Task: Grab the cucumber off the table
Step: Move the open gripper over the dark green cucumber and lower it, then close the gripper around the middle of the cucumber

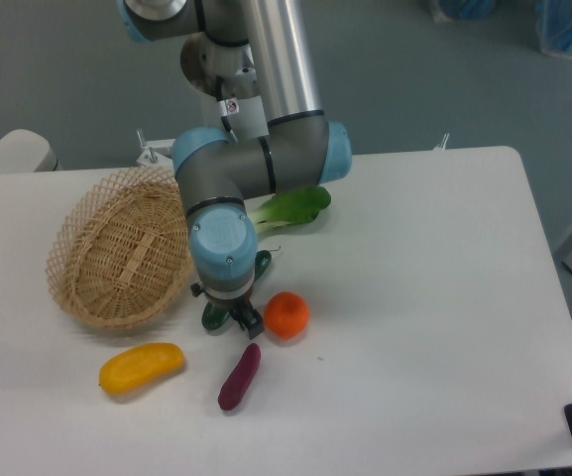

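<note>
On the white bench (414, 297), fixed camera: the arm (256, 169) reaches down from the rear mount, its blue-capped wrist pointing at the bench surface just right of the basket (122, 248). The gripper (238, 319) sits directly over the cucumber (213, 318), hiding most of it. The dark green lower end shows, at the left of the fingers (249, 322), and the upper end with a thin stem tip shows near the wrist's right side. The cucumber lies on the bench between the basket's lower right rim and the orange (287, 314). The fingers are spread above the cucumber, not pressed on it.

The orange rests just right of the gripper, close to one dark finger. The purple sweet potato (239, 377) lies in front of the gripper, tilted, apart from it. A yellow fruit (142, 367) lies to the front left, below the basket. The bok choy (290, 208) lies behind the arm, partly covered by the elbow joint. The wicker basket stands at the left.
</note>
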Controlling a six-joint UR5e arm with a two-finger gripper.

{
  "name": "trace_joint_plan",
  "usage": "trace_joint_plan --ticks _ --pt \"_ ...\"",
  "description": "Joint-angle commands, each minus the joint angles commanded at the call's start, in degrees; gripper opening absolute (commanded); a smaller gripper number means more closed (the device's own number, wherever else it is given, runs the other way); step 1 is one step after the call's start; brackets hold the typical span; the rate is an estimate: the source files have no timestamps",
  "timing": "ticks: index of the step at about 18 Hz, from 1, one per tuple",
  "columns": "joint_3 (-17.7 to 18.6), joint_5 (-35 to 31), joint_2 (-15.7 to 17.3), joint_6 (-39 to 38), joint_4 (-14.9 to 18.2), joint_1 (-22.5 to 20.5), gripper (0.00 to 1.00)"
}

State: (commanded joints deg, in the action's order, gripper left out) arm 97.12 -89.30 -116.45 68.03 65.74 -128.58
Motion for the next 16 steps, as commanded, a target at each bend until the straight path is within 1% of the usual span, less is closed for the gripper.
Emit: trace_joint_plan --ticks 3,5,8,11,14,16 --pt "0.2 -0.1 -0.4 -0.2 0.0 0.0 0.99" --pt "0.4 -0.1 -0.5 -0.5 0.0 0.0 0.94" --pt "0.5 -0.1 -1.0 -1.8 -0.1 0.2 0.9" --pt "1.0 -0.2 -1.2 -2.5 0.0 0.7 0.89" --pt "1.0 -0.1 -1.6 -5.5 -0.2 1.3 0.8" --pt "0.9 -0.1 -1.6 -5.9 -0.1 1.4 0.7"
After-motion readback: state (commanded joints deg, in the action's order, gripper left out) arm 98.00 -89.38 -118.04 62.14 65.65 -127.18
